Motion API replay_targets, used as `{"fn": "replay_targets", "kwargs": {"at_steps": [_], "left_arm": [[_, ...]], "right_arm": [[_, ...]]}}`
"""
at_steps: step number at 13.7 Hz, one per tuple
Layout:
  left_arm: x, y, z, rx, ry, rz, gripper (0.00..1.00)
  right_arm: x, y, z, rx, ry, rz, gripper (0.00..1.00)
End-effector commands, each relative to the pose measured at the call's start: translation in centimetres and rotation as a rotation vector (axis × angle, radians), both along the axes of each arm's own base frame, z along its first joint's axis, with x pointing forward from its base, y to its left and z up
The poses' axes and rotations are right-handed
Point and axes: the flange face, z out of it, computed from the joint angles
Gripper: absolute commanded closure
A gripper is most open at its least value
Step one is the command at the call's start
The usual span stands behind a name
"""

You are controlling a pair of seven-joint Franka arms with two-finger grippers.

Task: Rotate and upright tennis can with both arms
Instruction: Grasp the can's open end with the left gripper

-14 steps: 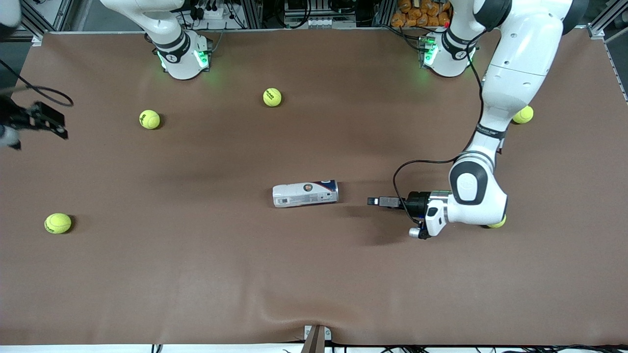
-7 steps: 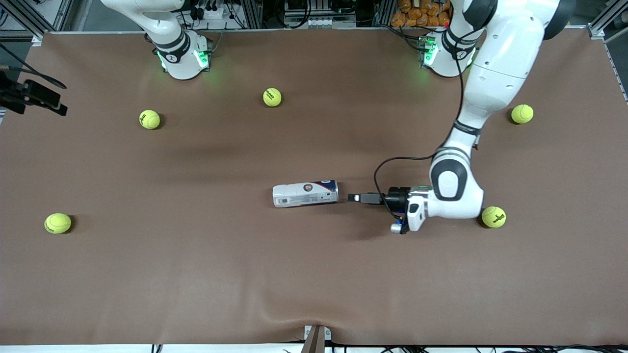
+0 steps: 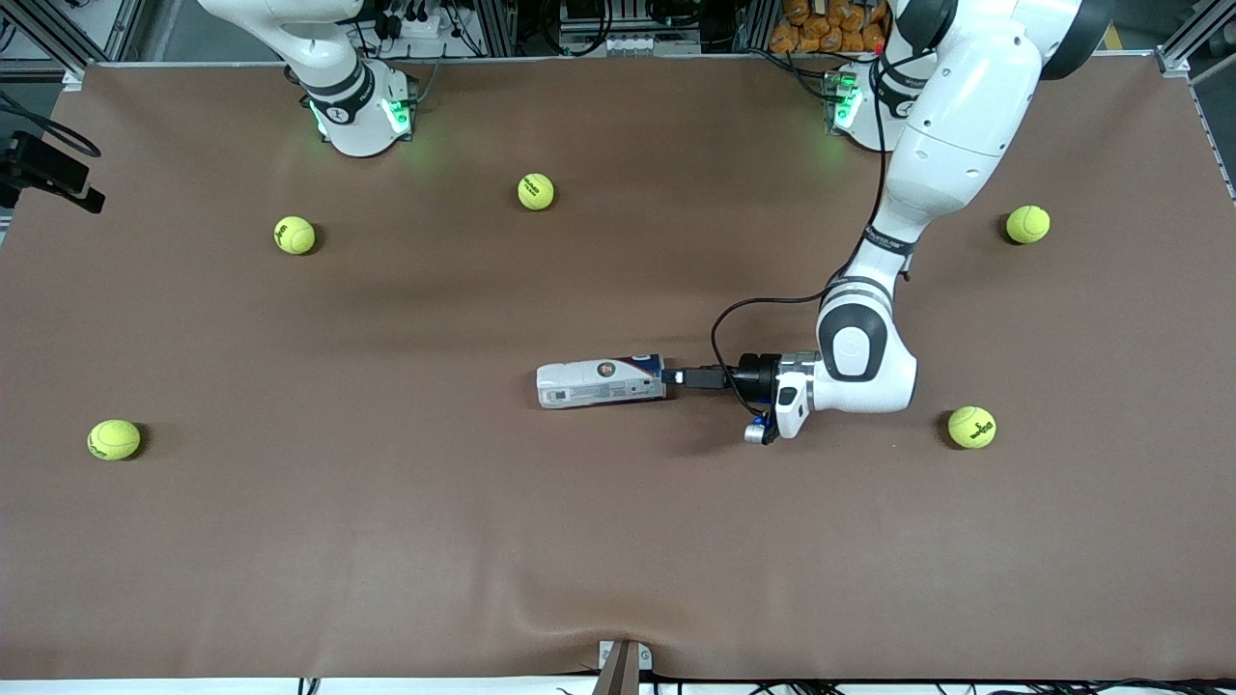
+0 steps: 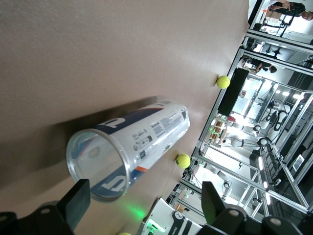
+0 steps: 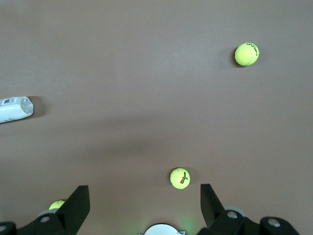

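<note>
The tennis can [image 3: 601, 382] lies on its side in the middle of the brown table, white label up, navy end toward the left arm's end of the table. My left gripper [image 3: 673, 376] is low and level at that navy end, its fingers open. In the left wrist view the can [image 4: 139, 137] points its clear round end at the camera, and the left gripper [image 4: 145, 205] holds nothing; one finger [image 4: 78, 201] stands close beside the rim. My right gripper [image 3: 50, 177] hangs over the table's edge at the right arm's end, open and empty [image 5: 144, 205]. From there the can [image 5: 14, 109] shows far off.
Several yellow-green tennis balls lie scattered: one [image 3: 536, 191] and another [image 3: 294, 235] toward the robots' bases, one [image 3: 114, 439] toward the right arm's end, and two [image 3: 1026, 224] [image 3: 970, 427] toward the left arm's end. The table's edge [image 3: 618, 666] carries a small bracket.
The left arm has slid its open gripper along the table up to the can's navy end. The right gripper has drawn back toward the table's edge. The can has not moved.
</note>
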Motion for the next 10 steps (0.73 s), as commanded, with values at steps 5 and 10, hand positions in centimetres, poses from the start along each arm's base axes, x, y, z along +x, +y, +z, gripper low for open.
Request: {"fn": "replay_targets", "kwargs": {"at_steps": [5,10], "left_arm": [[-1.0,-2.0,-1.5,-0.034,-0.023,0.04,0.13],[-1.1,-2.9,-1.8,-0.014,-0.037,0.049,0.69]], "right_arm": [[1.0,0.5,-0.8,0.008,0.014,-0.011,0.0],[1.4,0.0,-0.8,0.009,-0.012,-0.021,0.0]]}}
